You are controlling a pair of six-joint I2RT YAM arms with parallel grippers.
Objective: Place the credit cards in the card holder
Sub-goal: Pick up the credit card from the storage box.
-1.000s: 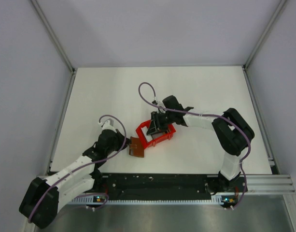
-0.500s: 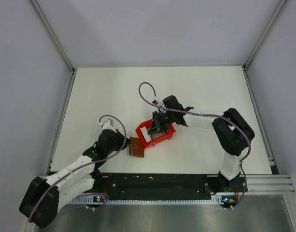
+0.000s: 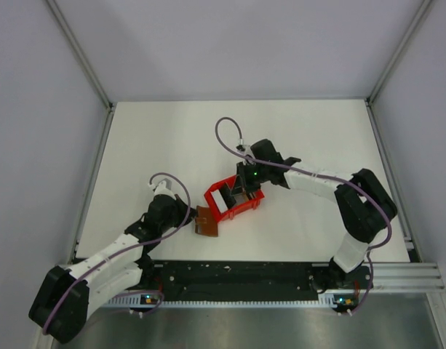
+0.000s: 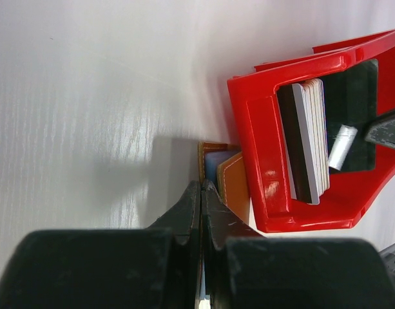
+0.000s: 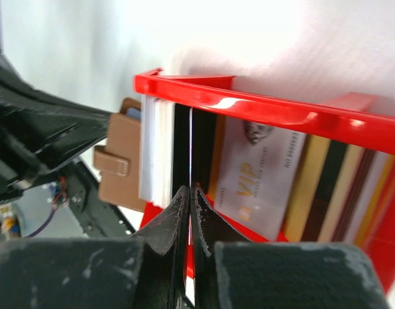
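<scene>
The brown card holder [image 3: 206, 220] lies just left of the red bin [image 3: 217, 209]. My left gripper [image 3: 189, 218] is shut on the card holder's edge; in the left wrist view the gripper [image 4: 202, 185] pinches a thin flap beside the tan cover [image 4: 232, 183]. My right gripper [image 3: 245, 186] is over the bin, shut on one thin card seen edge-on [image 5: 191, 138]. Several more credit cards stand in the bin: a white stack [image 5: 155, 151], a pale VIP card [image 5: 258, 174] and dark and gold ones [image 4: 310, 138]. The card holder also shows in the right wrist view [image 5: 123, 161].
The red bin's rim [image 5: 249, 106] surrounds the cards and its near wall [image 4: 261, 161] almost touches the card holder. The white table [image 3: 164, 145] is walled by a metal frame, with the black base rail [image 3: 237, 273] at the near edge.
My right wrist has shifted right and back and its gripper has now shut on the card. The left arm and card holder have not moved.
</scene>
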